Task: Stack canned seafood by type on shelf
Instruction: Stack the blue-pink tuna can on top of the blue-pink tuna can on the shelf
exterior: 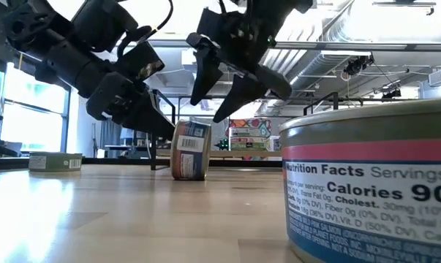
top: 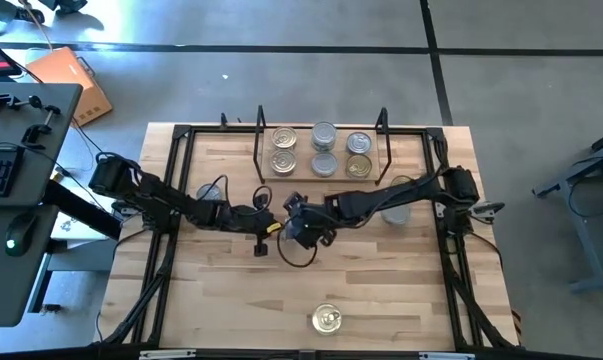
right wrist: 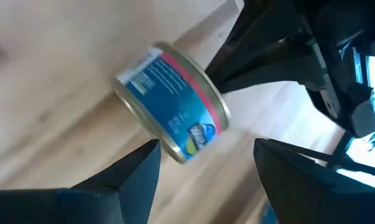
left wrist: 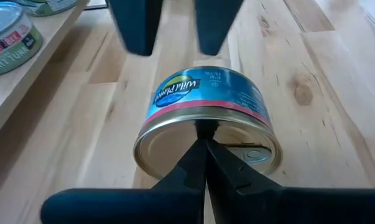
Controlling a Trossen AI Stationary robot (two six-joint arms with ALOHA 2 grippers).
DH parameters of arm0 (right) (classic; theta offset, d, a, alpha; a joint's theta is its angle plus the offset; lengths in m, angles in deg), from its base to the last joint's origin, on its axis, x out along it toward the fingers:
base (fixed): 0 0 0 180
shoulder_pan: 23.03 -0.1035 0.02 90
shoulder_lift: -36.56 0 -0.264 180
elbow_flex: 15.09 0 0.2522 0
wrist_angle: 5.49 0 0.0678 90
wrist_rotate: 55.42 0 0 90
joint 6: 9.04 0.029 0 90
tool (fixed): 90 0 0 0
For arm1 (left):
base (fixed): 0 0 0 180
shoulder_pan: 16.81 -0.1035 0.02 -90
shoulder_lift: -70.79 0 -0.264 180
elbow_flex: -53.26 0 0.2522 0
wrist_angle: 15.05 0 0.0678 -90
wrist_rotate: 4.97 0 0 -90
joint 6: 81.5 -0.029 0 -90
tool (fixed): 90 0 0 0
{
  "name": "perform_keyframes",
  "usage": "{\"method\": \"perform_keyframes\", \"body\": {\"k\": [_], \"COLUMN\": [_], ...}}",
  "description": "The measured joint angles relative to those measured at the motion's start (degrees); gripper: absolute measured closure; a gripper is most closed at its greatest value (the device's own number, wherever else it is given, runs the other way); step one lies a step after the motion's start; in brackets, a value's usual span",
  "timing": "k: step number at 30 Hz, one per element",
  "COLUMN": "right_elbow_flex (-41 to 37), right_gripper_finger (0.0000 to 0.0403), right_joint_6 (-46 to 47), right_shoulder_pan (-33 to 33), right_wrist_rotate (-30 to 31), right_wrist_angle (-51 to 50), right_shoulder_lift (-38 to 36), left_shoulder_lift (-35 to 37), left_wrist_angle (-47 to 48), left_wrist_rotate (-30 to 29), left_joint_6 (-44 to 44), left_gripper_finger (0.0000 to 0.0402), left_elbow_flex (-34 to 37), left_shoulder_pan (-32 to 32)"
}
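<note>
Blue-label can (left wrist: 206, 118) stands on its edge mid-table, gold lid facing the left gripper (left wrist: 204, 146). Left fingers pressed together, tips touching the lid. Right gripper (right wrist: 206, 165) hovers above the can w/ fingers (right wrist: 134, 171) spread, not touching it. Shelf (top: 266, 178) at table's far side holds six cans (top: 323, 150) in three pairs, gold lids at the left, silver in the centre, one of each at the right. One gold-lid can (top: 327, 320) near front edge, grey-lid can (top: 395, 212) partly under right arm, another can (top: 210, 193) by left arm
</note>
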Motion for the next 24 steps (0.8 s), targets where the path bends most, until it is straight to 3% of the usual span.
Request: {"method": "perform_keyframes", "body": {"k": [12, 24], "right_elbow_flex": [-0.11, 4.81], "right_gripper_finger": [0.0151, 0.0151], "right_joint_6": [-11.71, 0.52], "right_shoulder_pan": [1.23, -2.71], "right_wrist_rotate": [0.88, 3.49], "right_wrist_angle": [4.88, -0.99], "right_shoulder_lift": [6.24, 6.49], "left_shoulder_lift": [0.02, 0.04], "left_wrist_angle": [0.02, -0.54], "left_wrist_rotate": [0.22, -0.5], "left_joint_6": [-2.61, -4.5], "left_gripper_finger": [0.0401, 0.0402], "left_elbow_flex": [-0.02, -0.07], "left_shoulder_pan": [-3.04, -3.55]}}
